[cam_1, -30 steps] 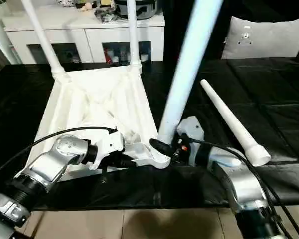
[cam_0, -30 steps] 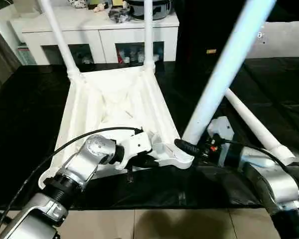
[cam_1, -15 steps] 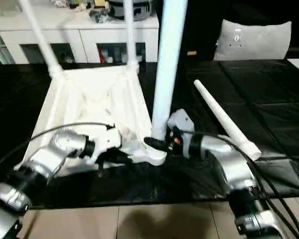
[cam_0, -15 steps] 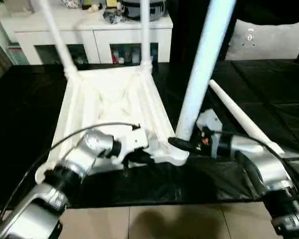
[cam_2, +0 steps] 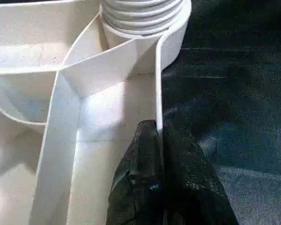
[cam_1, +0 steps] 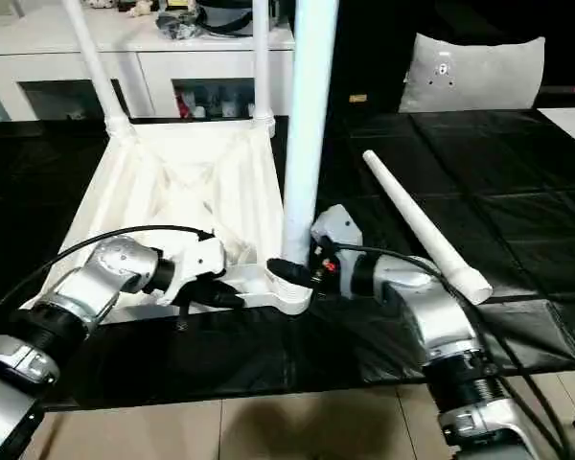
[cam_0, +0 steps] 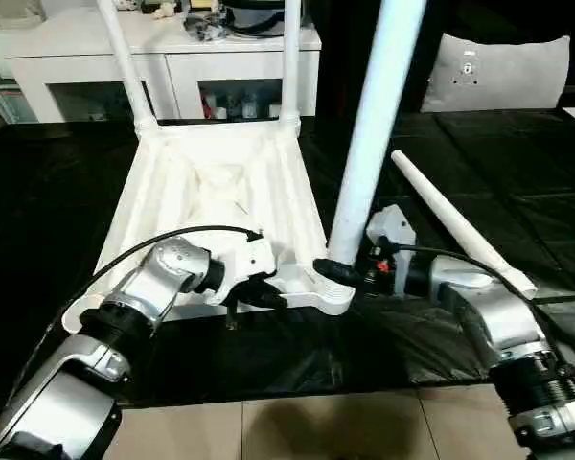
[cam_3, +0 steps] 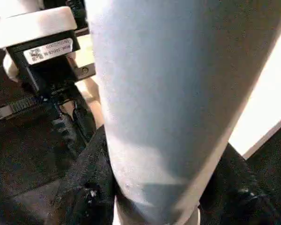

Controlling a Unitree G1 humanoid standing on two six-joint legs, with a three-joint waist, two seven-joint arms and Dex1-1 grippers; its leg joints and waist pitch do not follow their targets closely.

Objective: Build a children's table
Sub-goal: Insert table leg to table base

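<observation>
Eye views: the children's table top (cam_0: 216,206) lies upside down on a black mat (cam_0: 67,201), ribbed underside up. Two legs (cam_0: 125,62) stand upright in its far corner sockets. A third leg (cam_0: 374,125) rises nearly upright from the near right corner socket (cam_0: 328,287); the right gripper (cam_0: 337,272) grasps its base, black fingers on either side. The left gripper (cam_0: 257,295) pinches the top's near edge just beside that socket. A fourth leg (cam_0: 460,225) lies loose on the mat to the right, apart from the top. Behind — a white cabinet (cam_0: 163,67) with dark glass doors, and a grey cushion (cam_0: 503,72).

Left wrist view: the black fingers (cam_2: 140,187) are clenched on the thin upright rim wall (cam_2: 158,89) of the top, one on each side; ridged socket collar (cam_2: 143,14) just beyond.

Right wrist view: the leg's base (cam_3: 178,108) sits between the two fingers (cam_3: 86,187), which hold it — the left gripper's white housing (cam_3: 37,35) shows close by.
</observation>
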